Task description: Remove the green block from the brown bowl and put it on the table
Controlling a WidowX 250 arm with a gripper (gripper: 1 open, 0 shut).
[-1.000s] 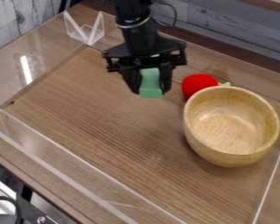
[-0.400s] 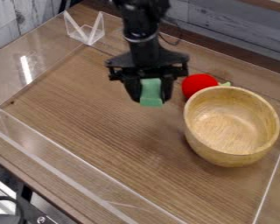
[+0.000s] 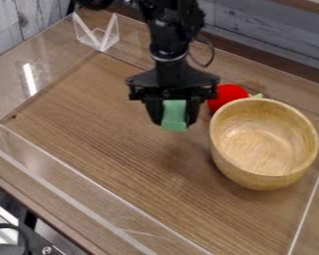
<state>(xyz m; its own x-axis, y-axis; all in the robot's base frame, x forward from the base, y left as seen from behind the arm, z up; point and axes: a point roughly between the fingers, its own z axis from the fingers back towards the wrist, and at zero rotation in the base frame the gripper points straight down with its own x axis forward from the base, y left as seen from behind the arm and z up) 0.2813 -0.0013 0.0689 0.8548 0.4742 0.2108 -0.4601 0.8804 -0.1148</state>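
My gripper [image 3: 174, 113] hangs over the table [image 3: 109, 129], just left of the brown bowl [image 3: 263, 142], and is shut on the green block [image 3: 174, 114]. The block is held roughly level between the two black fingers, a little above the wood. The bowl is a light tan wooden one and nothing shows inside it. A red ball [image 3: 229, 97] lies on the table behind the bowl, to the right of the gripper.
Clear acrylic walls [image 3: 69, 204] run along the table's edges. A clear acrylic stand [image 3: 96, 33] sits at the back left. Bare wood stretches to the left of the gripper and in front of it.
The gripper has carried the green block forward, slightly right and lower, closer to the bowl's left side. The grip has stayed the same.
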